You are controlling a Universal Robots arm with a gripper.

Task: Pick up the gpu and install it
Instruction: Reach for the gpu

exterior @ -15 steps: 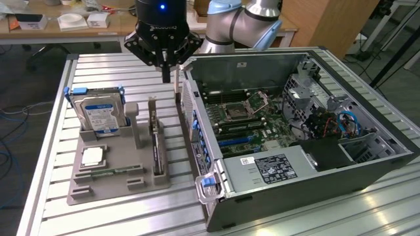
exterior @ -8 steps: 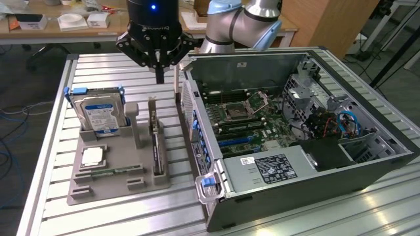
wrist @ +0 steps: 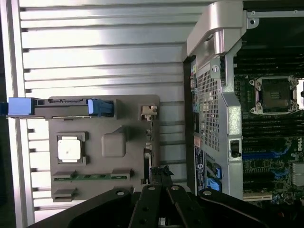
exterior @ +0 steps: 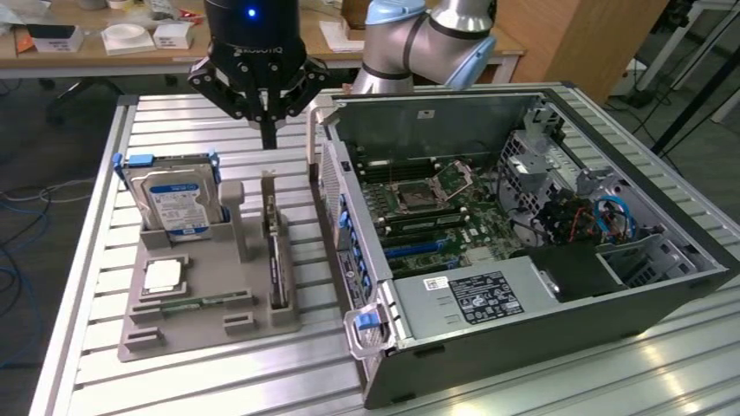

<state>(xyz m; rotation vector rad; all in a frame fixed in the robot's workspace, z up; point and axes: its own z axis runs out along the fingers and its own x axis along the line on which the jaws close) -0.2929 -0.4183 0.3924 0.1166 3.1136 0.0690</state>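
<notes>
1. Nearest, the open case (exterior: 521,321) lies on its side on the table (exterior: 231,381), with its motherboard (exterior: 439,217) exposed.
2. Just beside it, on the exterior view's left, sits a grey tray (exterior: 173,334) of parts.
3. The gpu (exterior: 275,260) stands on edge in that tray, along the side nearest the case. Nothing touches it. In the wrist view it is the thin dark strip (wrist: 148,142) at the tray's edge.
4. Farther back, a hard drive (exterior: 173,204) stands upright at the tray's far corner.
5. Above the tray's far end hangs the gripper (exterior: 269,130). Its fingers are pressed together on nothing, and its tips (wrist: 161,172) are near the gpu's far end but clear of it.
6. Step in hand, as I judge it: the approach for the pick, with nothing lifted yet.
7. A grasp here calls for spread fingers, squared across the card's thin top edge. It also calls for a straight descent, since the case wall stands close by.
</notes>
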